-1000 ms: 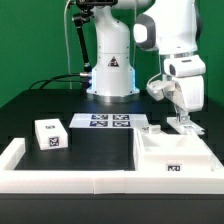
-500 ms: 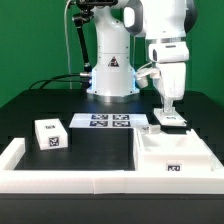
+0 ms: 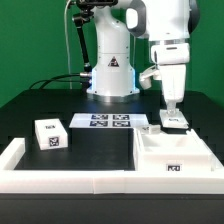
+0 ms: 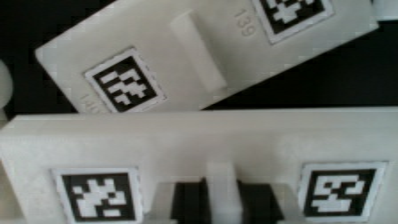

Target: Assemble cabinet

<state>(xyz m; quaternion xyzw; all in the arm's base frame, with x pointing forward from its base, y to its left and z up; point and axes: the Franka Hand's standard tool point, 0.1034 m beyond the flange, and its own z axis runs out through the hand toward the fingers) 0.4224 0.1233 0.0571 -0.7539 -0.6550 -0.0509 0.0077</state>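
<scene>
— Where is the gripper point(image 3: 172, 110)?
— Low over the table point(image 3: 100, 150), on the exterior view's right, holding a small panel point(image 3: 173, 122) off the table just behind the cabinet body point(image 3: 175, 166).
— And the jaws?
— The wrist view shows the dark fingers point(image 4: 187, 205) close together, clamped on a narrow white strip of that panel point(image 4: 214, 150).
— Other parts?
— A small block point(image 3: 50, 134) sits on the exterior view's left, well apart from the body. The marker board point(image 3: 108, 121) lies farther back, between them.

gripper point(image 3: 172, 113) at panel point(image 3: 181, 124) | cabinet body point(image 3: 176, 156) just beside | block point(image 3: 50, 134) well apart
</scene>
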